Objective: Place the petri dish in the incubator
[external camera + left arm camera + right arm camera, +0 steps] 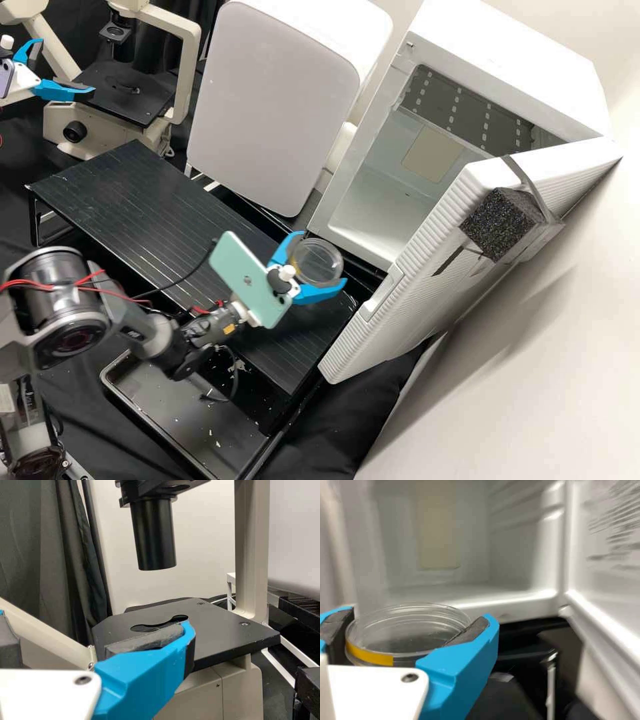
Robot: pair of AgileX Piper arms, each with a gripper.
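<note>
In the high view my right gripper (325,258) is shut on the clear petri dish (318,261), above the black bench platform just outside the white incubator (513,60), whose door stands open. In the right wrist view my right gripper (421,617) has its pads on both sides of the petri dish (410,630), which carries a yellow strip; the incubator's front sill (520,605) lies beyond it. At the upper left of the high view, my left gripper (67,66) stands open beside the microscope. My left gripper (97,622) is before the microscope stage in the left wrist view.
The ribbed incubator door (427,267) swings out at the right, with a black foam block (501,223) strapped on. A microscope (123,90) stands at the back left, and a large pale panel (270,100) left of the incubator. A dark tray (180,413) is in front.
</note>
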